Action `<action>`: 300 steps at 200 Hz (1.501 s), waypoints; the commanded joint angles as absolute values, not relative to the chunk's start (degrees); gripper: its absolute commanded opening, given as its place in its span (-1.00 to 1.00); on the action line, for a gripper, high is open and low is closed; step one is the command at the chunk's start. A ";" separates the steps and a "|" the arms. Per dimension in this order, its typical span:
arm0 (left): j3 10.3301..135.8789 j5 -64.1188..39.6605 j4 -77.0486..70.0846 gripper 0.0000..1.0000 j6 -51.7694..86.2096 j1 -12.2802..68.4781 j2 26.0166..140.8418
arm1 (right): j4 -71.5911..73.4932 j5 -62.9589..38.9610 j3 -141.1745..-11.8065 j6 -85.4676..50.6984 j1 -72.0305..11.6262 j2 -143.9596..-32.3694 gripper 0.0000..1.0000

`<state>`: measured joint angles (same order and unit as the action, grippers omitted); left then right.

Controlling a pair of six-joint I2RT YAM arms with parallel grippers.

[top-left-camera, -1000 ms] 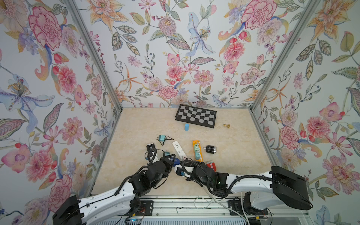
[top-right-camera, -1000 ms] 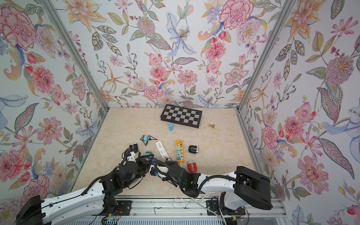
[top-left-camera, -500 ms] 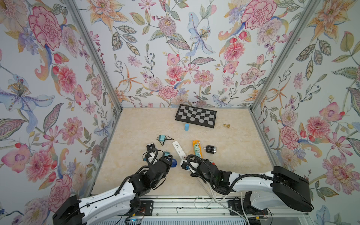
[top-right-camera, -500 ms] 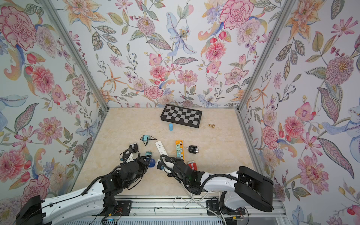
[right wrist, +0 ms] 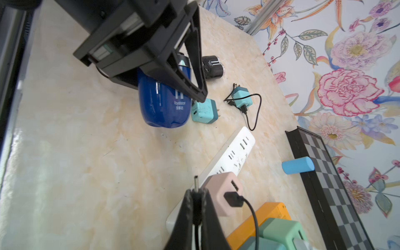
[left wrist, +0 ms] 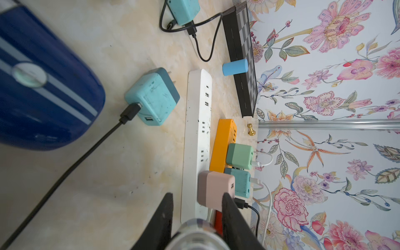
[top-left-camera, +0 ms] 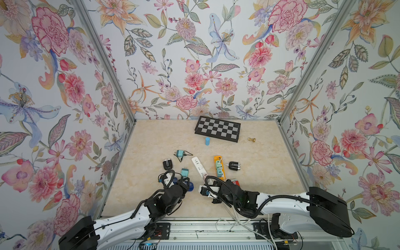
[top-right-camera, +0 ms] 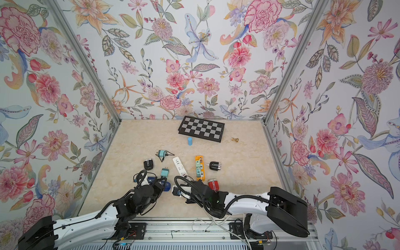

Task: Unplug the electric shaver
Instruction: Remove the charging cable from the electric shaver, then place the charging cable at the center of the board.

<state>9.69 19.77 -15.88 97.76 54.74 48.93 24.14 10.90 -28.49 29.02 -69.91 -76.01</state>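
The electric shaver (right wrist: 162, 104) is glossy blue and is held up off the table in my left gripper. In both top views its blue shows to the right of my left gripper (top-left-camera: 183, 181), which is shut across its body. In the left wrist view another blue shaver (left wrist: 43, 86) fills one side, beside the left gripper (left wrist: 197, 194). My right gripper (right wrist: 197, 191) is shut on the black charging plug (right wrist: 195, 180). The plug's bare metal pin sticks out past the fingertips, well clear of the shaver. Its cable runs to the pink adapter (right wrist: 223, 192) on the white power strip (right wrist: 238, 149).
A loose teal adapter (left wrist: 151, 97) lies by the other blue shaver. Beyond are an orange strip (top-left-camera: 219, 161) with green adapters, two black shavers (top-left-camera: 167, 164) (top-left-camera: 234, 166), a red one (top-left-camera: 236, 181), a chessboard (top-left-camera: 217, 132), a blue cylinder (top-left-camera: 207, 141) and a brass piece (top-left-camera: 251, 139).
My right gripper has drawn away to the right from the shaver, taking the plug out with it. The left gripper and the shaver have moved lower together.
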 commanded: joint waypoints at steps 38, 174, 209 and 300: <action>5.82 16.63 -29.61 -1.00 89.74 53.32 57.67 | 18.51 8.18 -30.33 25.63 -71.32 -83.35 -0.77; 4.93 9.37 -57.79 -0.99 86.43 53.13 84.31 | 16.89 12.04 -31.46 19.74 -70.61 -74.66 0.36; 5.72 8.86 -62.19 -0.58 87.45 54.03 89.08 | 13.46 12.36 -32.86 13.75 -64.35 -67.76 0.52; 17.19 11.98 -32.11 0.05 83.10 56.30 83.80 | 1.74 4.02 -42.38 3.96 -53.09 -73.14 0.54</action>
